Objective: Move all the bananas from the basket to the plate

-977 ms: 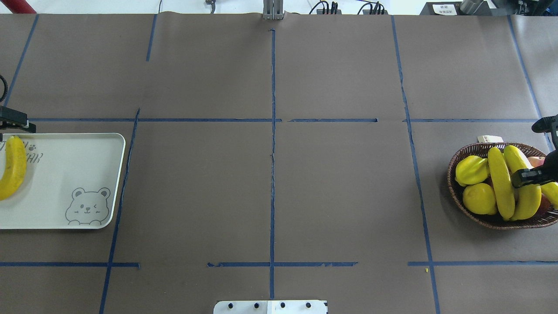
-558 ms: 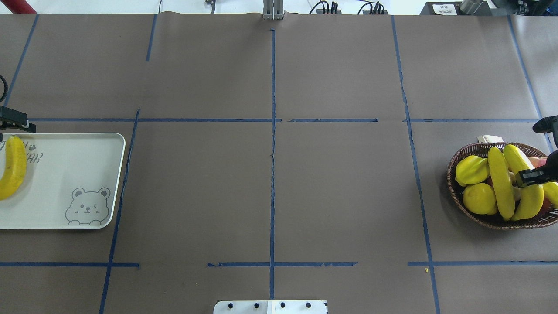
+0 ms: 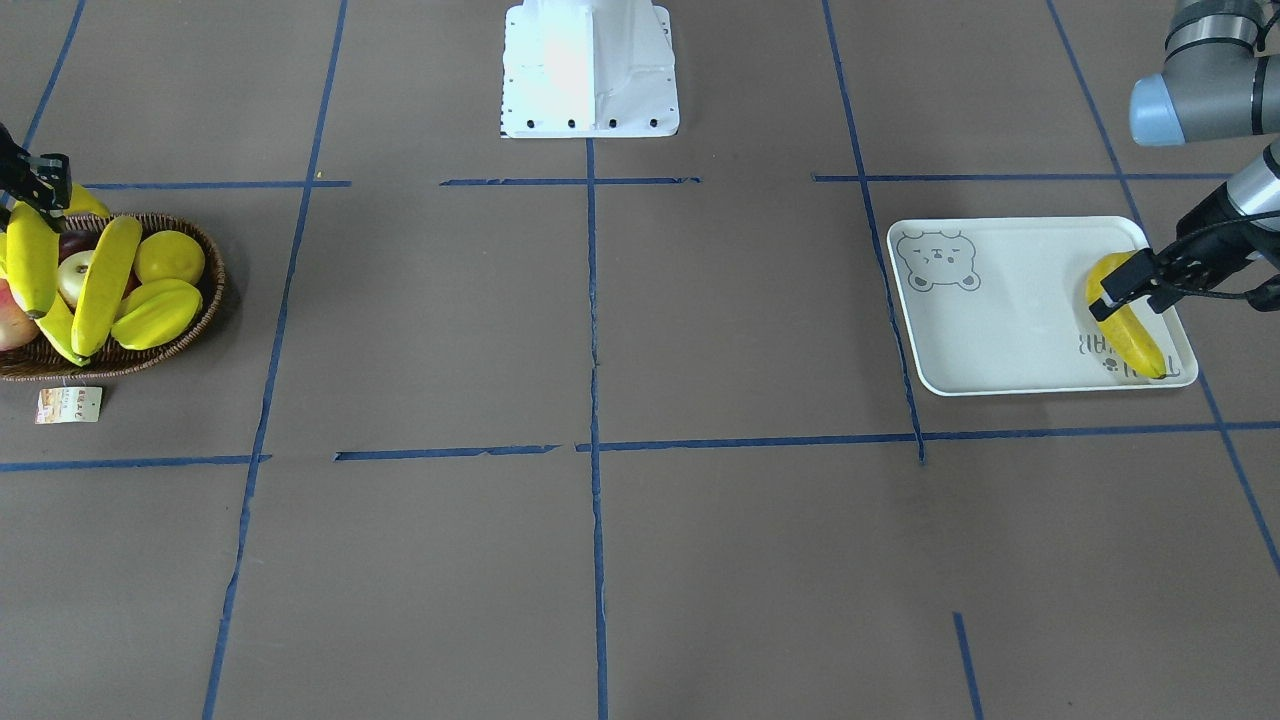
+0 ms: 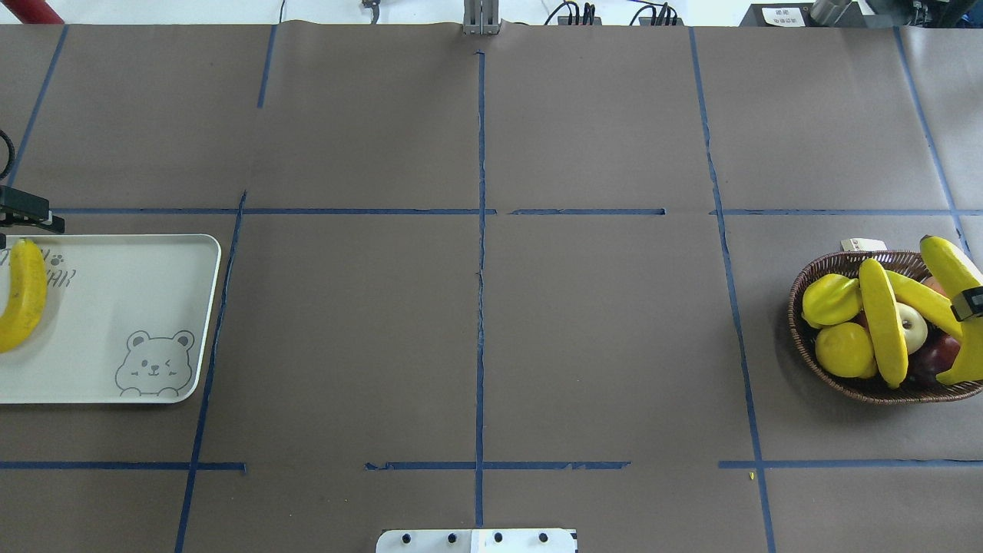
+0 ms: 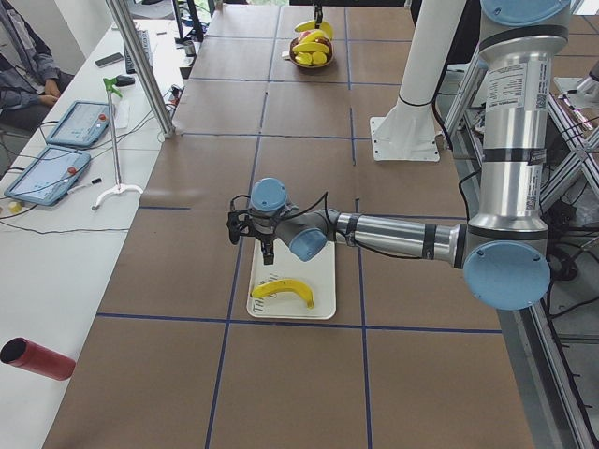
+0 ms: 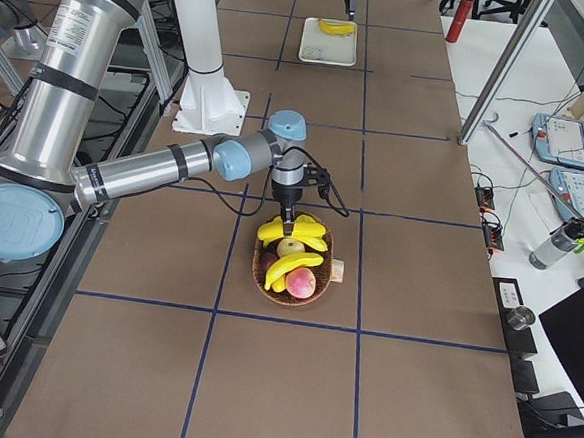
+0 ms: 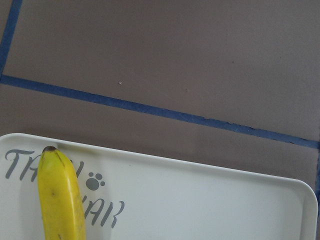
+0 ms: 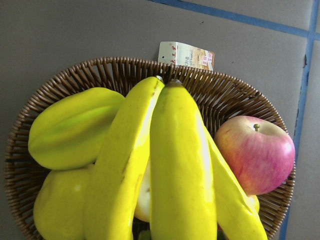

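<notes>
Right end effector (image 4: 969, 301) is clamped on a banana (image 4: 948, 265) raised over the basket (image 4: 795, 338) (the left end effector is open and empty), so next it probably needs hauling across to the plate (image 4: 115, 269) at the left edge.

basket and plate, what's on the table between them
Nothing: from basket to plate only bare brown paper with blue tape lines, clear in the overhead view.

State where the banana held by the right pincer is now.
In the overhead view the held banana hangs at the far right edge, raised over the right side of the basket, clamped by the right pincer.
</notes>
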Robot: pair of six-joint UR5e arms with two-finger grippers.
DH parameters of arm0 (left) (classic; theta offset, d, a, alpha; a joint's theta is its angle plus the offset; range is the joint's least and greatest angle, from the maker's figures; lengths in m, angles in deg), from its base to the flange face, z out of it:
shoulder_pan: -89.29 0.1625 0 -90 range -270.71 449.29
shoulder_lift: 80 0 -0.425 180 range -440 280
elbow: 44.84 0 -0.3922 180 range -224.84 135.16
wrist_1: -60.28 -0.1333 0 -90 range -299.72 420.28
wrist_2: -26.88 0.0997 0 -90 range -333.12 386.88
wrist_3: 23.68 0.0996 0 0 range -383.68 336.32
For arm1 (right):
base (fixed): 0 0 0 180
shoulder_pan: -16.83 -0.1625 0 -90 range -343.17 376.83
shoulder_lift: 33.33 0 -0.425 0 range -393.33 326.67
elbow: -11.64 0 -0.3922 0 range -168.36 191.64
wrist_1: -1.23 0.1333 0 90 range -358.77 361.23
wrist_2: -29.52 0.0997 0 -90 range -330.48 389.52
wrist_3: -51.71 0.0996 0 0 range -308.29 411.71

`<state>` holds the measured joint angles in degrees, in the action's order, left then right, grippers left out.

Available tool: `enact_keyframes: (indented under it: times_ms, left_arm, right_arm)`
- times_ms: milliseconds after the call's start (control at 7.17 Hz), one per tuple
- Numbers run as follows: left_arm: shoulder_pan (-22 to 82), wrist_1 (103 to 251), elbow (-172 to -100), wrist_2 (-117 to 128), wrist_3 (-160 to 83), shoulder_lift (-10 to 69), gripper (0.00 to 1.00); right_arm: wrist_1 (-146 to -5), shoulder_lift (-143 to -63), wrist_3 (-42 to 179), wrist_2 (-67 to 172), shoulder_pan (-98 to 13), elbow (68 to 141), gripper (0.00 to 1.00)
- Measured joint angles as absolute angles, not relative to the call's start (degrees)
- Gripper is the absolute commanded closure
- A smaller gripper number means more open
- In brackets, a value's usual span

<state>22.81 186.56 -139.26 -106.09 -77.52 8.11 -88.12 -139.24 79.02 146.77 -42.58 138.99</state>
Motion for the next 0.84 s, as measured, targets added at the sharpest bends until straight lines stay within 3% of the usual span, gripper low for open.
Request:
enact_keyframes:
  times_ms: [279, 837]
  left_arm:
    - [22.9, 186.7, -139.7, -107.3, -78.4, 8.6, 0.00]
    - [26.8, 186.9, -140.4, -107.8, -98.0, 19.4, 0.00]
  right_arm:
    - [-95.4, -132.0, 77.2, 151.3, -44.3, 140.7, 0.96]
    - [-96.3, -117.0, 83.0, 157.3, -41.8, 133.3, 0.93]
